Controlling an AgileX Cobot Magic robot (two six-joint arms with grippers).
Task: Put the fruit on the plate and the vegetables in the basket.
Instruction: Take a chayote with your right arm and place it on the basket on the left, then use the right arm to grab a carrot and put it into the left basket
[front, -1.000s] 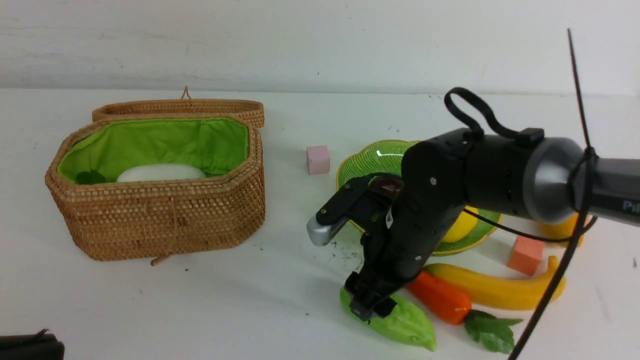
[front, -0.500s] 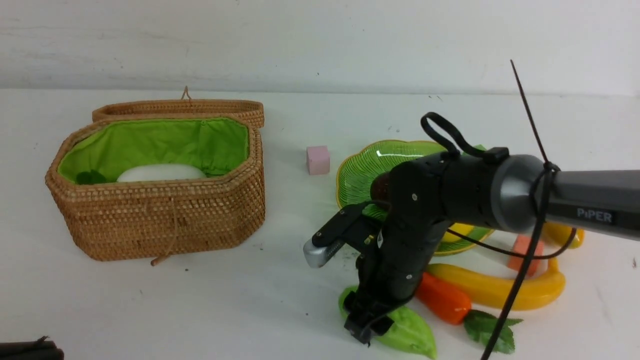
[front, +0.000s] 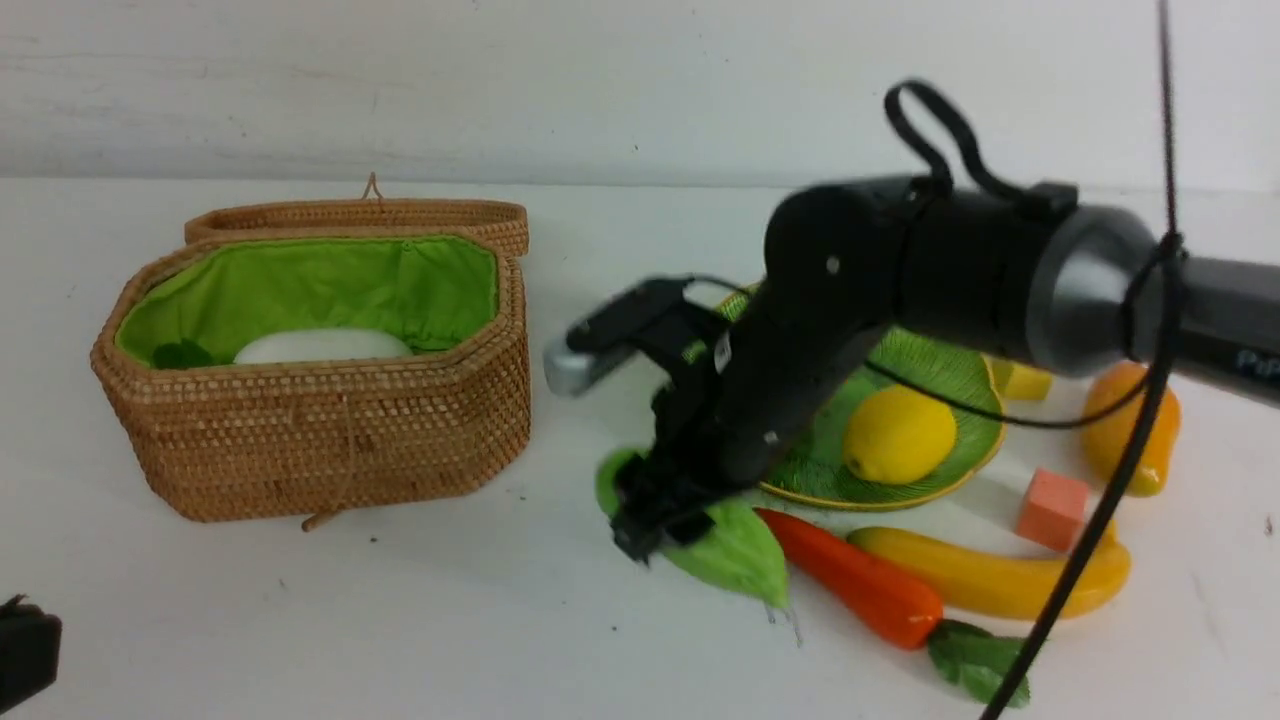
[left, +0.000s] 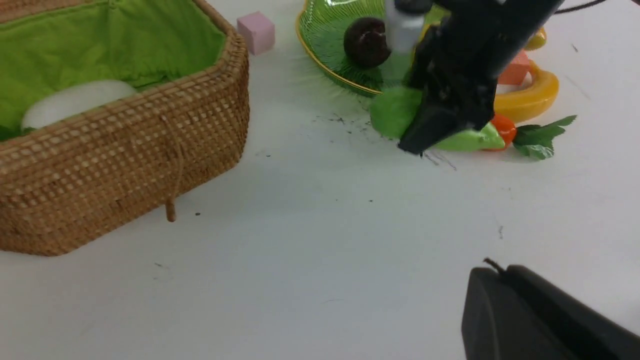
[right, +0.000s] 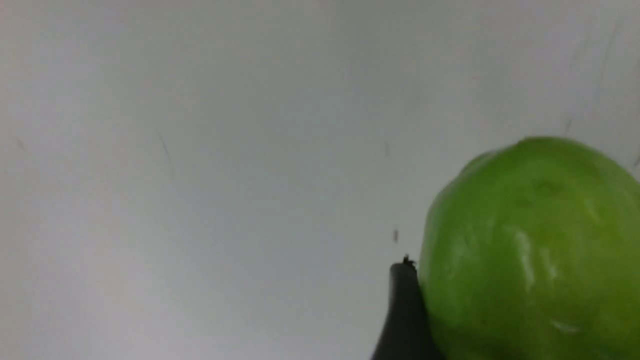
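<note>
My right gripper (front: 655, 520) is shut on the light green gourd (front: 730, 550), held low over the table in front of the plate (front: 950, 385). In the right wrist view one black finger (right: 405, 310) presses the gourd (right: 530, 240). The lemon (front: 898, 433) and the dark purple fruit (left: 366, 42) lie on the green plate. The carrot (front: 860, 590), banana (front: 990, 578) and mango (front: 1130, 440) lie on the table. The open basket (front: 330, 440) holds the white radish (front: 320, 346). My left gripper (left: 492, 272) is shut and empty, near the front left corner.
A pink cube (left: 256, 32) sits between the basket and the plate. An orange cube (front: 1050, 508) and a yellow cube (front: 1025, 381) lie to the right of the plate. The basket lid (front: 360, 215) stands folded back behind it.
My right gripper dipped, closed on the gourd, then rose and swung left toward the basket with it. The lemon is uncovered now. The left gripper barely shifted.
</note>
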